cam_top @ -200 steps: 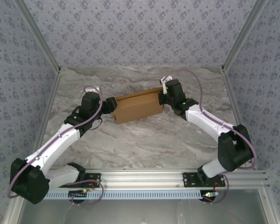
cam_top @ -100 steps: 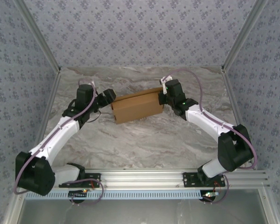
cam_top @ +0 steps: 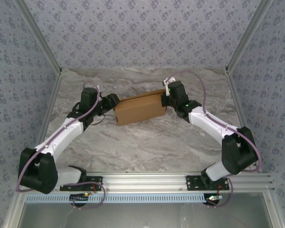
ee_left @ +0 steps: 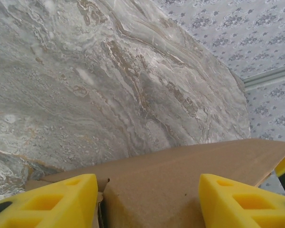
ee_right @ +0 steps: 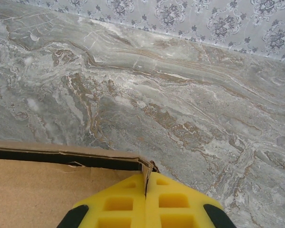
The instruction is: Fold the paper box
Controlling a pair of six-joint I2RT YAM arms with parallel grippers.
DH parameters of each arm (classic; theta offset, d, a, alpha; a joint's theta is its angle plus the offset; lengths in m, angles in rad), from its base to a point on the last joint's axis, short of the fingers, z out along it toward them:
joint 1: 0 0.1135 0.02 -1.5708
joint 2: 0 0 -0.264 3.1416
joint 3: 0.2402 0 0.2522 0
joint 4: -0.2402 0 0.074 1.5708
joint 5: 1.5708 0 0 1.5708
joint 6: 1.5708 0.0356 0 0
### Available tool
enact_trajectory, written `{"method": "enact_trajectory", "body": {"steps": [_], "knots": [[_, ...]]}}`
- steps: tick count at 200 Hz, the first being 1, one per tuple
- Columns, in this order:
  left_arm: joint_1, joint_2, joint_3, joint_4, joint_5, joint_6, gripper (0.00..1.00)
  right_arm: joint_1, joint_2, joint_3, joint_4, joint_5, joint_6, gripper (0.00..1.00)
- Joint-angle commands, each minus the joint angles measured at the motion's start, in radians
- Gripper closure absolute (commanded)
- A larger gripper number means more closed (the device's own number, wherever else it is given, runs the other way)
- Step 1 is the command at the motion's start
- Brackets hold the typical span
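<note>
Left claw [cam_top: 112,101], jaws apart, has edged nearer the paper box [cam_top: 140,109]; right claw [cam_top: 166,99] stays pinched on its edge

We see the paper box [cam_top: 139,108] lying on the table [cam_top: 147,142] toward its far side, between the two arms. The left gripper [cam_top: 113,101] is at its left end, fingers [ee_left: 57,199] either side of it, and the right gripper [cam_top: 167,97] is at its far right corner, seemingly touching it.
</note>
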Motion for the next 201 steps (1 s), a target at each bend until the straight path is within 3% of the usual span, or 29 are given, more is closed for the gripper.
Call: {"method": "enact_trajectory", "body": {"steps": [1,126,201], "knots": [[-0.004,0.003,-0.064,-0.024,0.025,-0.014,0.45,0.021,0.038,-0.035,-0.167,-0.018,0.021,0.95],[-0.037,0.015,-0.135,-0.022,-0.023,0.005,0.51,0.017,-0.018,0.047,-0.249,-0.069,0.01,0.69],[-0.06,0.044,-0.109,-0.03,-0.051,0.021,0.5,-0.01,-0.063,0.077,-0.298,-0.2,-0.011,0.5]]}}
